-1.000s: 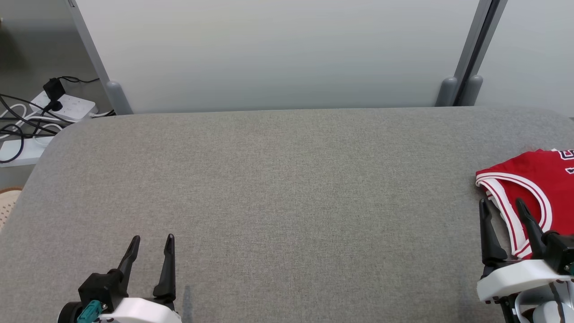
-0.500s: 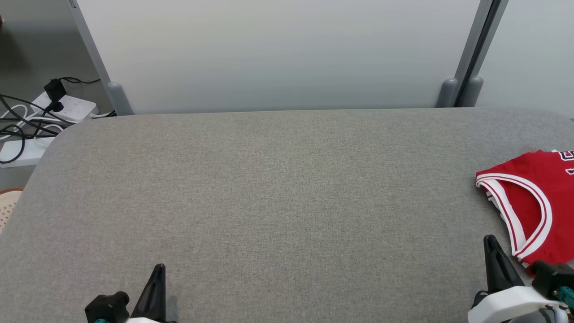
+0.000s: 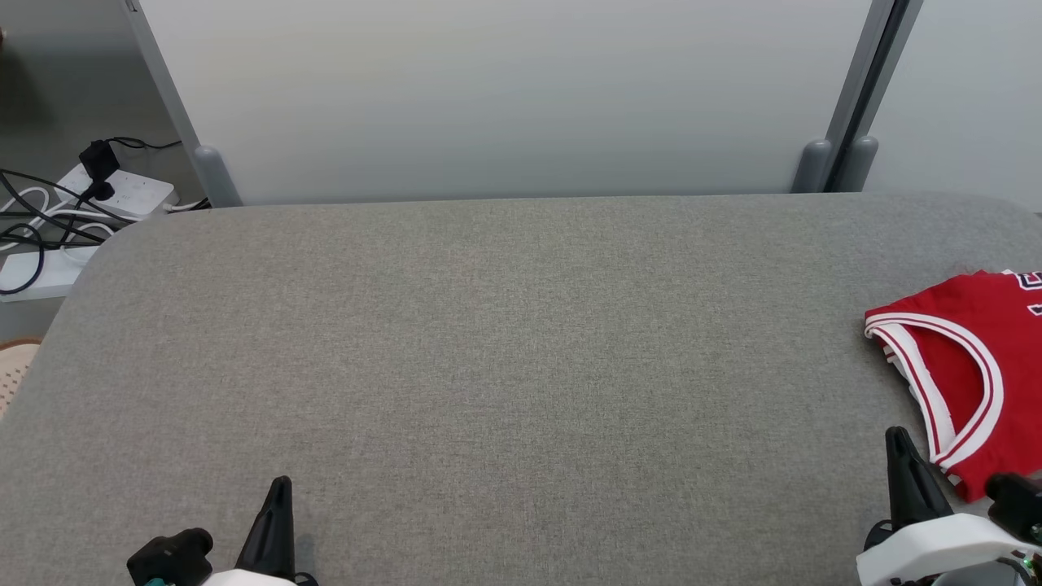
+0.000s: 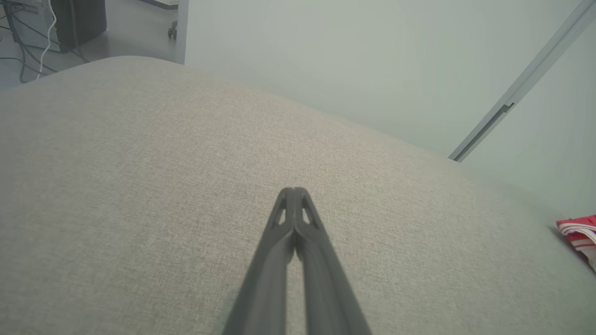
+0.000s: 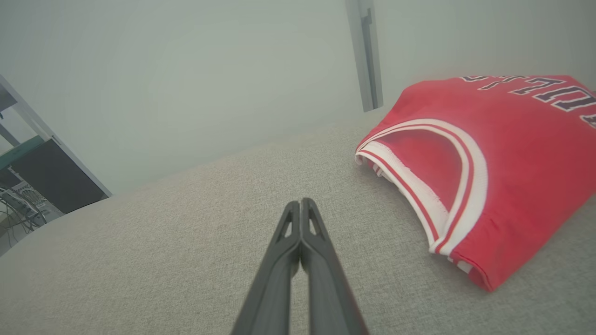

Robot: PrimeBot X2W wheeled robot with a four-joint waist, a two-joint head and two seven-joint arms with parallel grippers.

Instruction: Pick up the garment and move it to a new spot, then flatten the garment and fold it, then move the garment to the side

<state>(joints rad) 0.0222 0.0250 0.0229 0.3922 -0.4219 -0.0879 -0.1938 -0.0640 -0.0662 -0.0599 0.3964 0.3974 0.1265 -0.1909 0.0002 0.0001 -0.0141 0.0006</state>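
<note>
The red garment (image 3: pixel 977 358) lies at the right edge of the grey padded surface (image 3: pixel 488 366), about midway between the far and near edges, and part of it runs past the border of the head view. It appears folded into a compact, layered packet. A white-and-red trimmed opening faces the middle of the surface and dark lettering shows on the top layer. This placement fits the last part of the task, since a folded piece set at the side leaves the broad middle of the surface bare. Judged from how it lies, the folding and the move aside look done, or very nearly so. The left gripper (image 3: pixel 279 484) sits at the near edge toward the left corner, well apart from the garment. Its two dark fingers are pressed together along their length, tips meeting, with nothing between them, and they touch no cloth. The right gripper (image 3: pixel 897 433) sits at the near edge by the right corner, just beside the garment's near hem but apart from it. The right wrist view shows its jaws likewise fully closed, tip against tip, holding nothing, with grey fabric visible between the fingers and the red cloth. With both arms low, closed and empty, the pose reads as a rest position rather than a reach. Beyond the far left corner, a power strip (image 3: pixel 122 195) with cables lies on the floor.
</note>
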